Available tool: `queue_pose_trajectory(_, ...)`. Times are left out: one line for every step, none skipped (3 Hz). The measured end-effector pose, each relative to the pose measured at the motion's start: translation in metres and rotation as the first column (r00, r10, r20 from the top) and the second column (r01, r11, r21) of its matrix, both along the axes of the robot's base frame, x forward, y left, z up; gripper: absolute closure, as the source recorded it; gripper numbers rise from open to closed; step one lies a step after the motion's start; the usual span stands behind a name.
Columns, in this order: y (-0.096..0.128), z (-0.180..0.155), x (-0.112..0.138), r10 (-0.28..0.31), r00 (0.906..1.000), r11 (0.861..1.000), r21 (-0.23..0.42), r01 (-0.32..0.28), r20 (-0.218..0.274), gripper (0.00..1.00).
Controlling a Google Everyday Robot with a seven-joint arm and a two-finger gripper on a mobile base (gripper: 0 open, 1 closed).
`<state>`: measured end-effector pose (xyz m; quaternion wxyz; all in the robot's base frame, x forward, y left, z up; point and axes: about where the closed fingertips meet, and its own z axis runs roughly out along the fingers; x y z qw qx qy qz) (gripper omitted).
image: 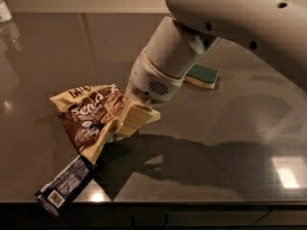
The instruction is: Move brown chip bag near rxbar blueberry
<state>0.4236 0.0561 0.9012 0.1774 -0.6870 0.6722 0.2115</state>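
Near the front-left corner of the counter (216, 143), the gripper (134, 121) was opening at the right side of the brown chip bag (88, 116), whose lower tip touched the rxbar blueberry (64, 183) lying at the front edge. A green-topped sponge (201, 75) sat behind the arm (177, 51), toward the counter's middle

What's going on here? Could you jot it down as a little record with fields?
gripper: opening at the right edge of the brown chip bag
brown chip bag: crumpled, lower tip reaching the rxbar blueberry
rxbar blueberry: at the near edge of the table
sponge: behind the arm, apart from both
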Motion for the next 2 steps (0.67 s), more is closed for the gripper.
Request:
queue_pose_trajectory(0.0007, 0.0014, -0.0011, 0.001, 1.0000, 1.000, -0.001, -0.001, 0.004, 0.00)
queue_pose_trajectory(0.0007, 0.0015, -0.0012, 0.001, 1.0000, 1.000, -0.001, -0.001, 0.004, 0.00)
